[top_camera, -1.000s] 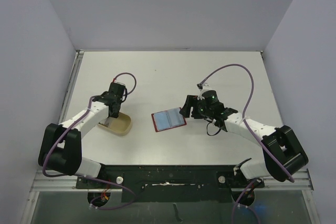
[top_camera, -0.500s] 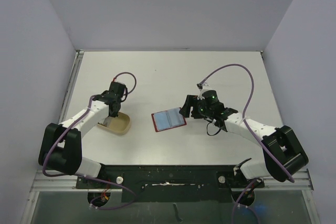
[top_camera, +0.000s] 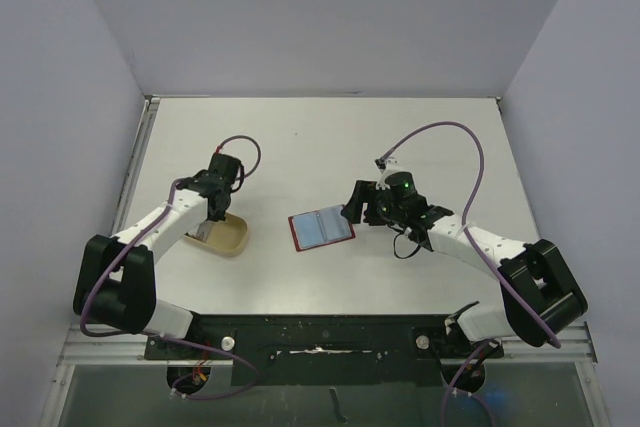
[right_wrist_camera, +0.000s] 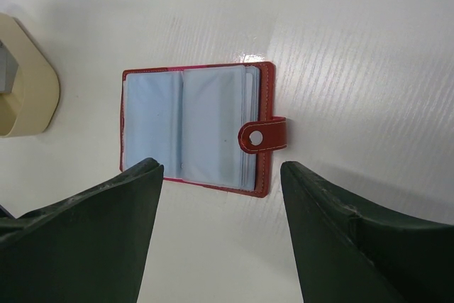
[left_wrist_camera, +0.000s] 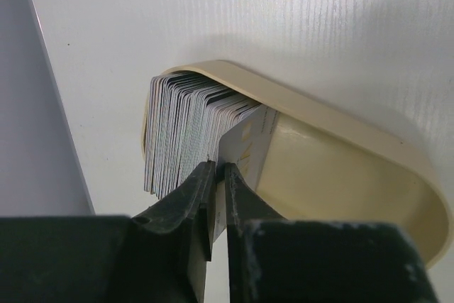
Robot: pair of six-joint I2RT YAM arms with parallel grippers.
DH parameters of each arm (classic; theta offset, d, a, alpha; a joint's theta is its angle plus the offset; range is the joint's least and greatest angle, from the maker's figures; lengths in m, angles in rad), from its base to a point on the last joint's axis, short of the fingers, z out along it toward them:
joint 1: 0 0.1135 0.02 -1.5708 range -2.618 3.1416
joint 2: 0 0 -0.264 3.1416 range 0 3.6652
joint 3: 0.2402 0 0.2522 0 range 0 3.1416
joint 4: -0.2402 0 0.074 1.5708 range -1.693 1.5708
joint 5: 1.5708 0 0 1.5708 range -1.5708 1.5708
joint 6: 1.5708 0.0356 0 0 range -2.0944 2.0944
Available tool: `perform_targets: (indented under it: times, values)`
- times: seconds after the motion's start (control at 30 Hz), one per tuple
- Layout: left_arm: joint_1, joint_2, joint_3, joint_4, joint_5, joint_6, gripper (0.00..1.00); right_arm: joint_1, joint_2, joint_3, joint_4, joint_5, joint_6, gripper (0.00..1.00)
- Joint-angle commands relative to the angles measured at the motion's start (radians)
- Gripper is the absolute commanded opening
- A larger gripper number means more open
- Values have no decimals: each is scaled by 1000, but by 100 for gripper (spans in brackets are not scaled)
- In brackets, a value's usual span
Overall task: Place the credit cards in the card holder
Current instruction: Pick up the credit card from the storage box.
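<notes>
White table (top_camera: 320, 147) holds tan dish (left_wrist_camera: 340, 147); left tool (left_wrist_camera: 217, 171) pinches one credit card (left_wrist_camera: 245, 140).

A tan oval dish (top_camera: 236, 240) sits on the left part of the white tabletop (top_camera: 330, 137), close to its left edge. In the left wrist view its low, smooth rim (left_wrist_camera: 340, 122) curves round a cream inside. Pale lilac walls (top_camera: 330, 17) enclose the tabletop on three sides, and a metal frame (top_camera: 75, 352) runs along the near edge
</notes>
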Motion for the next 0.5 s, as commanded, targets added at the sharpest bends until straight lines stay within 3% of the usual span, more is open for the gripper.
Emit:
perform_targets:
  times: [0.0,0.47]
  values:
    - [-6,-13,68,-22,-24,-15,3,-6,-15,-3,50,-7,-12,68]
    - [-3,-109,155,-91,145,-97,0,-9,77,19,22,42,-85,68]
